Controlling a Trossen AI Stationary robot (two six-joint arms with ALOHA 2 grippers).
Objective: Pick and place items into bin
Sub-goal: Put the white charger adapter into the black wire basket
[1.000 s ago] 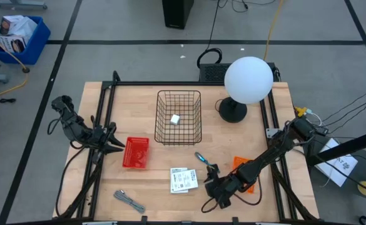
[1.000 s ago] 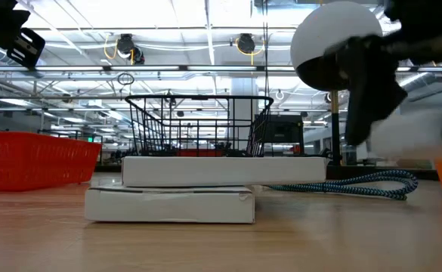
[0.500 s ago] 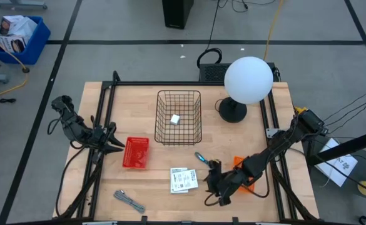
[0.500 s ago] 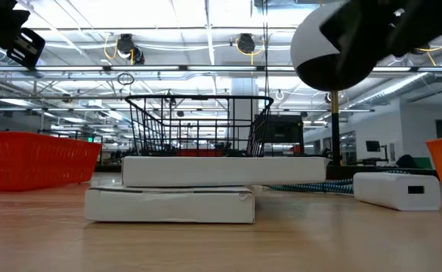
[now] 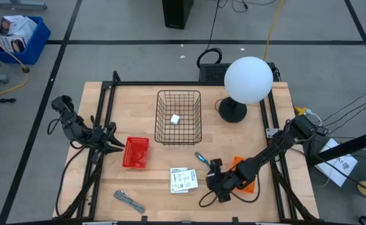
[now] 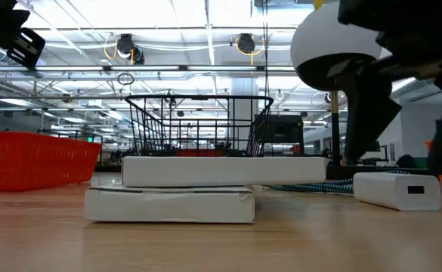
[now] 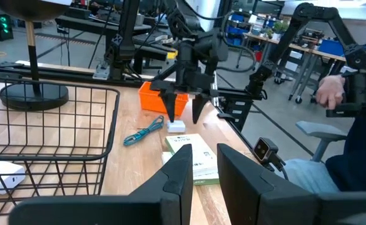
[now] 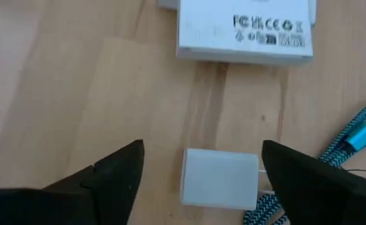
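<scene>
White block [image 8: 220, 180] lies flat beside teal cable [image 8: 333, 164].

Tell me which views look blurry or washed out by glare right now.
Low view: the right gripper is a dark backlit silhouette against bright ceiling lights. Right wrist view: its fingers are soft, the white block fairly sharp. High view: evenly lit.

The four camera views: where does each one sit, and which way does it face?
High: overhead, facing down; both arms, wire basket.
Low: at table height, facing across; stacked packets, right arm.
Left wrist: faces right hand; own fingers showing.
Right wrist: faces down at white block; own open fingers.
All show the packets.
</scene>
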